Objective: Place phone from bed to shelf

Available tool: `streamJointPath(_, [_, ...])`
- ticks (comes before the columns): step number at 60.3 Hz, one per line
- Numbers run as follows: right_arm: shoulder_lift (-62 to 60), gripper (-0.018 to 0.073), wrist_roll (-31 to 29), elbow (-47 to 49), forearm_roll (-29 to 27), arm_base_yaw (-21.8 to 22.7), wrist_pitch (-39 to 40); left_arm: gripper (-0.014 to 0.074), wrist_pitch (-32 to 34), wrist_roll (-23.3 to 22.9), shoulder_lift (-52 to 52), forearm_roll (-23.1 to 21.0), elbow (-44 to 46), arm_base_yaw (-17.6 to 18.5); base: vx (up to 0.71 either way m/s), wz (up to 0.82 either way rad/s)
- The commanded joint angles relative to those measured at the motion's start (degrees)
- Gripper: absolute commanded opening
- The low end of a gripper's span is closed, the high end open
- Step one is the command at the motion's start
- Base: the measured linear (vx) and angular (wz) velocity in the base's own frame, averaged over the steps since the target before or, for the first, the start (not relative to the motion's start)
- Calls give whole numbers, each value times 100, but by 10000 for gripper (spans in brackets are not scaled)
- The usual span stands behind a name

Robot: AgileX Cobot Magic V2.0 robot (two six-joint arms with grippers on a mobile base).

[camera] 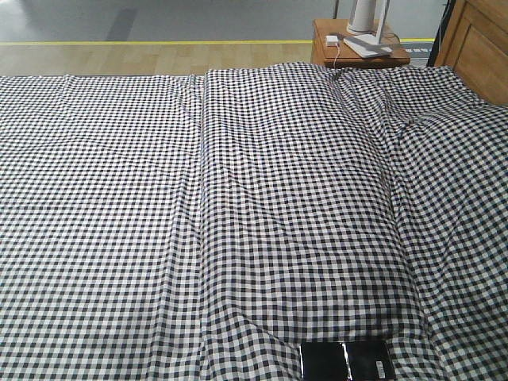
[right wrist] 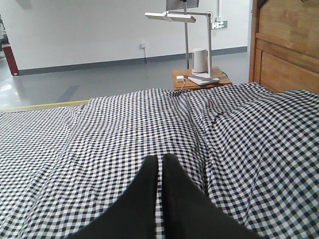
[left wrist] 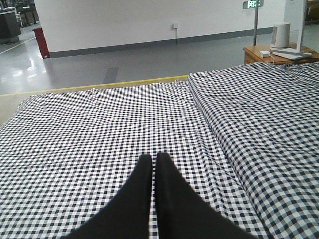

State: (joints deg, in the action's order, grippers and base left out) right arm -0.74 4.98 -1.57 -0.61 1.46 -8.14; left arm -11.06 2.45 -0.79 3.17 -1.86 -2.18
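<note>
The phone (camera: 347, 360), a thin glossy black rectangle with a small white sticker near its right end, lies flat on the bed (camera: 238, 206) at the bottom edge of the front view. A black-and-white checked sheet covers the bed (left wrist: 124, 119) (right wrist: 124, 129) in every view. In the left wrist view my left gripper (left wrist: 153, 158) hovers over the sheet, its black fingers shut with nothing between them. My right gripper (right wrist: 160, 158) looks the same in the right wrist view, shut and empty above the sheet. Neither wrist view shows the phone. The shelf is out of view.
A reddish-brown bedside table (camera: 357, 49) stands past the bed's far right corner, carrying a white lamp base (right wrist: 203, 78), a white cylinder (right wrist: 199, 60) and a small charger. A wooden headboard (camera: 476, 48) rises on the right. Grey floor with a yellow line (camera: 159, 42) lies beyond.
</note>
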Motion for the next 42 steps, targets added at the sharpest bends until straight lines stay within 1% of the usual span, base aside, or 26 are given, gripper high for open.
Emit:
streamJointPath(1, [-27,-1,-23,-49,5,35,427,1,407,-22,-65,-26,146,2,0,0])
streamJointPath(42, [-27,-1,-23,-49,5,35,427,1,407,-22,-65,-26,146,2,0,0])
